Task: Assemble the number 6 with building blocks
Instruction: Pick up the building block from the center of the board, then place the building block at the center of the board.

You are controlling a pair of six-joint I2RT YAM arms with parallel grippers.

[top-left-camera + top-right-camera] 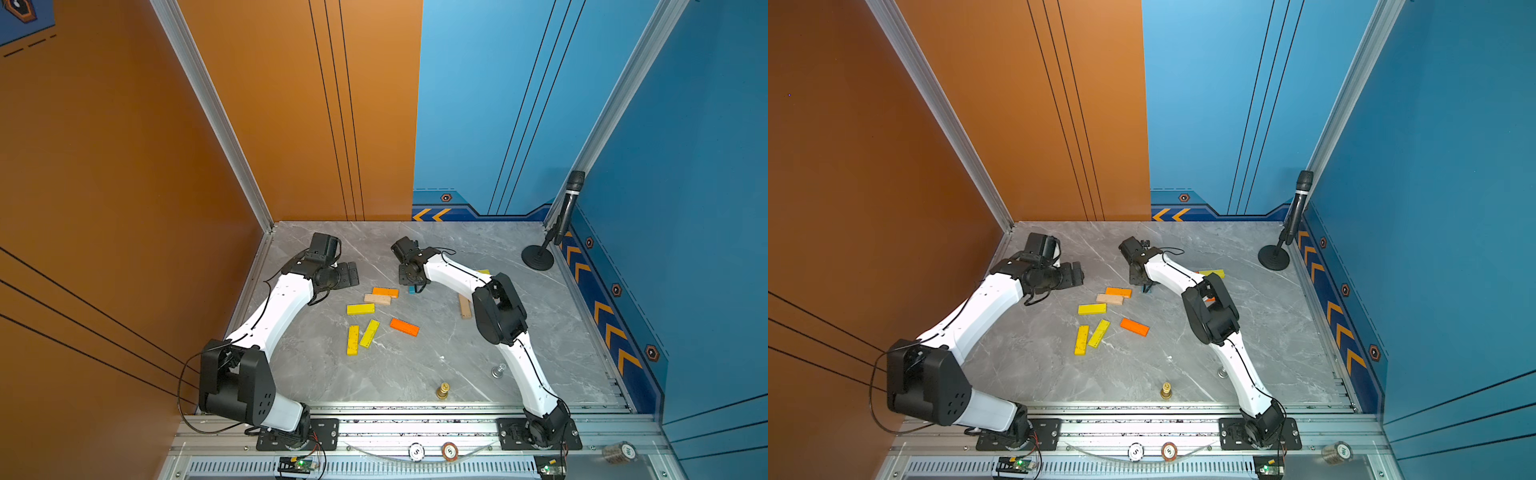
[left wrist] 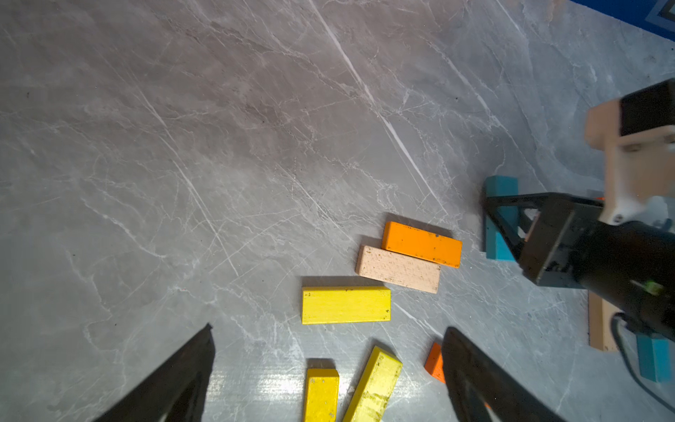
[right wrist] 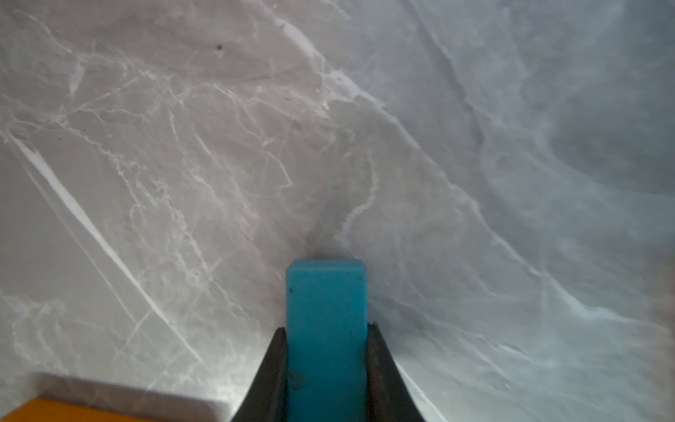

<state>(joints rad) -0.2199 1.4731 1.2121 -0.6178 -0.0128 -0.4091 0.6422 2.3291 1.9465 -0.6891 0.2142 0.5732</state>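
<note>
Right wrist view: right pincer (image 3: 326, 329) clamps teal block (image 3: 326, 292) across its width, presumably ready for lifting into place. Left pincer (image 2: 328, 329) open, empty; loose blocks (image 2: 346, 305) just ahead.

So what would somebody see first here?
The right claw pinching a teal block near the middle of the grey table. Beside it lie bright loose blocks, like an orange block and a yellow block. The left claw hangs open nearby.
</note>
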